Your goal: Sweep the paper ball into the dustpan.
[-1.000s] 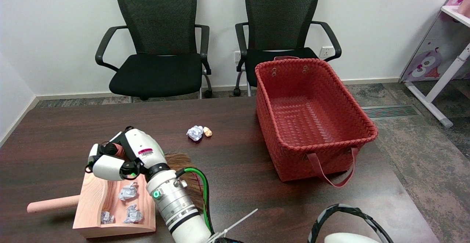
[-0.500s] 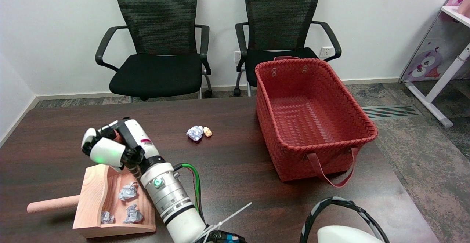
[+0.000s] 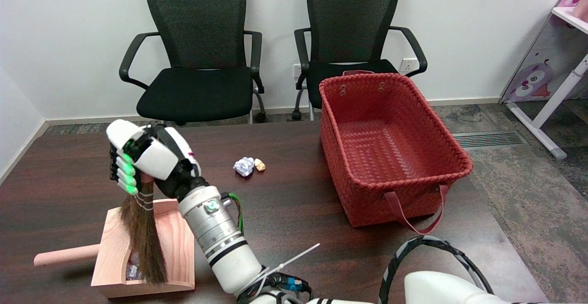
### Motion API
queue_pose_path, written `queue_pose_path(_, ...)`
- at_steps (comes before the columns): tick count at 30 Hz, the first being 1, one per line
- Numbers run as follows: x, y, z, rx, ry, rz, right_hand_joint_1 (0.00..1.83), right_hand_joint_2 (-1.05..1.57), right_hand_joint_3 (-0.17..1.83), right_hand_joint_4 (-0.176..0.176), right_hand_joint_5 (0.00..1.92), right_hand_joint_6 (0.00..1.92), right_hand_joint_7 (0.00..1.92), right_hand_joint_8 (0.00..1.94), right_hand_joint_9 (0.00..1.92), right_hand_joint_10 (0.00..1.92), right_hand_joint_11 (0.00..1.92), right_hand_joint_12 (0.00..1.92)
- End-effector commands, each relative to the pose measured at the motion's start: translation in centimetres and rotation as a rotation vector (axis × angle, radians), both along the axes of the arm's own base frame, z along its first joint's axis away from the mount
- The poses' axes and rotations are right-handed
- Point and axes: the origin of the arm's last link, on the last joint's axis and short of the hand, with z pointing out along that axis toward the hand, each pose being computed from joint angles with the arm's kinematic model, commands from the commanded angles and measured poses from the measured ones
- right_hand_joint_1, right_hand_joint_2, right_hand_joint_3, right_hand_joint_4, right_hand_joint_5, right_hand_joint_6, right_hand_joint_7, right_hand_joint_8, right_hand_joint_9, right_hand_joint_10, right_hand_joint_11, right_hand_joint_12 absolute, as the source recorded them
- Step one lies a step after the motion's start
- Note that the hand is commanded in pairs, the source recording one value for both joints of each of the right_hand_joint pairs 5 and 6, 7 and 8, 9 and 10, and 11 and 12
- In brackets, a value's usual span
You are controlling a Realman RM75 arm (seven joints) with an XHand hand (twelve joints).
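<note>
My right hand [image 3: 142, 159] is raised above the far end of the pink wooden dustpan [image 3: 177, 244] and grips a small brush [image 3: 143, 239] by its handle. The brown bristles hang straight down over the pan and hide most of the crumpled paper inside it; one scrap [image 3: 133, 271] shows near the pan's lower left. A white paper ball [image 3: 244, 166] lies on the dark table [image 3: 294, 203] in the middle, with a small orange scrap [image 3: 260, 164] touching its right side. The ball is well to the right of my hand.
A large red woven basket [image 3: 390, 150] stands on the table's right side, its handle hanging over the near edge. The dustpan's round handle [image 3: 64, 254] points left. Two black office chairs [image 3: 202, 56] stand behind the table.
My right hand has risen and turned, so the brush now hangs bristles-down over the dustpan, where before it was low and the bristles trailed behind the wrist. The paper ball has stayed put.
</note>
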Motion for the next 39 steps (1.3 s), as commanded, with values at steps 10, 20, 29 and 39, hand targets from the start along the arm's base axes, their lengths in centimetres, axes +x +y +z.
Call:
queue_pose_path(10,5.8,-2.9,5.5,0.149,-0.063,0.020,0.54,0.83,1.20,0.011,1.92,1.92,1.92,1.92,1.92,1.92,1.92,1.92)
queue_pose_path(20,7.0,-7.0,8.9,0.227,0.205,0.028,0.51,1.01,1.18,0.019,1.92,1.92,1.92,1.92,1.92,1.92,1.92,1.92)
queue_pose_path(29,9.6,-9.9,10.8,0.227,0.432,0.129,0.53,0.99,1.18,0.021,1.92,1.92,1.92,1.92,1.92,1.92,1.92,1.92)
queue_pose_path(39,11.6,-11.2,11.9,0.199,0.648,0.263,0.53,1.04,1.15,0.022,1.92,1.92,1.92,1.92,1.92,1.92,1.92,1.92)
